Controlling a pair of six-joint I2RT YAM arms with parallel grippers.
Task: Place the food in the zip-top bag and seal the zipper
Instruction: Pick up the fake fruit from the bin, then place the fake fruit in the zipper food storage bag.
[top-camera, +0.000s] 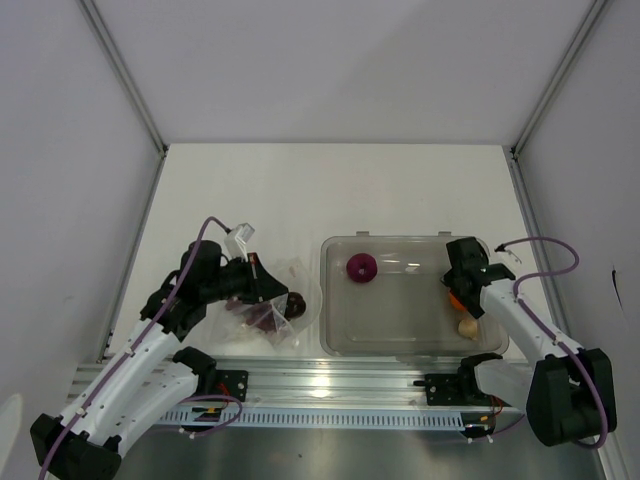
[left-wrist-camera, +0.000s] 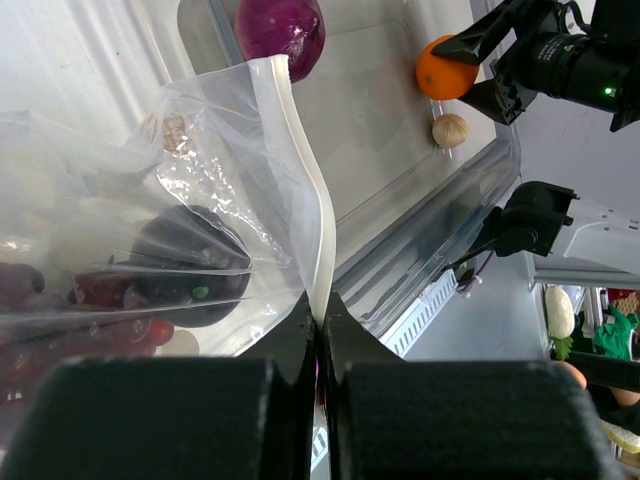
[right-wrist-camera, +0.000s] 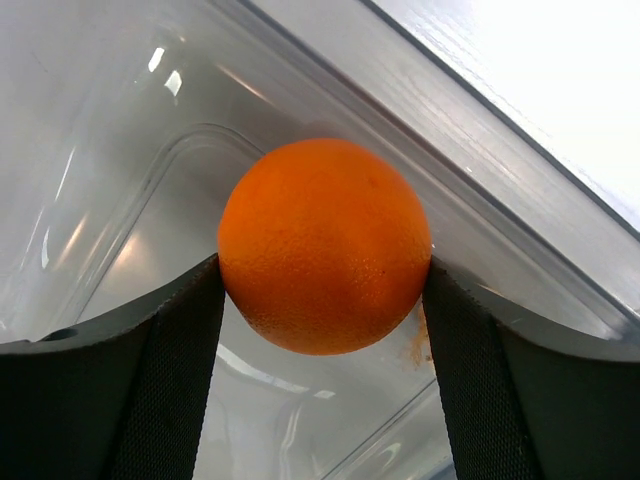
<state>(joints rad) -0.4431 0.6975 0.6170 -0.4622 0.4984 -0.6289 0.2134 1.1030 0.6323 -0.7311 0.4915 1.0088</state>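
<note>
**Desk:** Left side first; what is the arm doing?

**Photographer:** Left gripper (left-wrist-camera: 320, 322), jaws pinched tight on the zipper (left-wrist-camera: 312, 200) of the zip-top bag (left-wrist-camera: 200, 170), which sits just left of the clear tub (top-camera: 400, 241); the pinch seems meant to hold the mouth up and open for loading.

**Desk:** Anything inside?

**Photographer:** The dark red grape bunch (left-wrist-camera: 50, 290) and the small blackish lump (left-wrist-camera: 190, 265) lie in it, visible through the crinkled plastic; the strip curves away from the jaws, unsealed.

**Desk:** And the right gripper (right-wrist-camera: 325, 300)?

**Photographer:** Narrowed to the width of the orange ball (right-wrist-camera: 325, 245), a finger pad (right-wrist-camera: 180, 340) touching each side, low at the tub's right end; the hold sits across the ball's middle, probably so a round thing does not squirt out on the lift.

**Desk:** What else lies in the tub?

**Photographer:** The purple round fruit (top-camera: 361, 267) toward the far left; the small beige lump (top-camera: 467, 327) near the ball, on its near side; neither is touched.

**Desk:** Stage?

**Photographer:** Partway, by my reading; two pieces bagged, one in hand, two waiting; sealing not yet begun; the carry must end at a mouth that looks narrow.
</note>
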